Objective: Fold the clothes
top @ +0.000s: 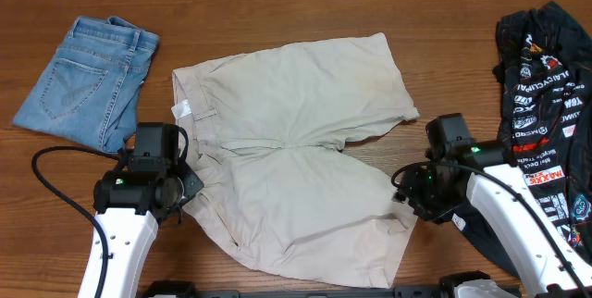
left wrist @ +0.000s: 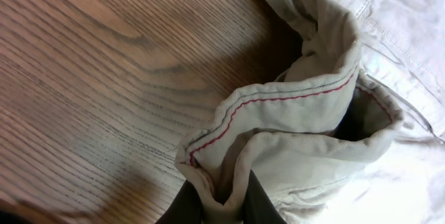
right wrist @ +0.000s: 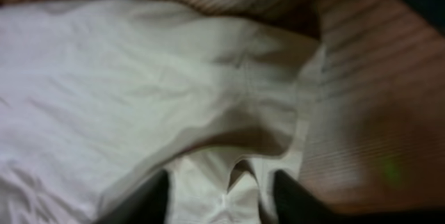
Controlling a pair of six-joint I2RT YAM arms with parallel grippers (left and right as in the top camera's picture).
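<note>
The beige shorts (top: 296,141) lie spread flat mid-table, waistband to the left. My left gripper (top: 181,187) is shut on a fold of the waistband (left wrist: 278,113), which shows red stitching and is lifted off the wood; the fingers (left wrist: 222,200) pinch it tight. My right gripper (top: 407,198) is at the near leg's right hem (right wrist: 229,113). Its fingers (right wrist: 219,196) stand apart with bunched beige cloth between them. The light-blue denim shorts (top: 88,80) lie folded at the back left. The black logo-printed jersey (top: 546,85) lies crumpled at the right.
The table is bare wood (top: 277,11) along the back and left (left wrist: 83,78). The jersey runs down the right edge beside and under my right arm (top: 518,233). A black cable (top: 55,187) loops by my left arm.
</note>
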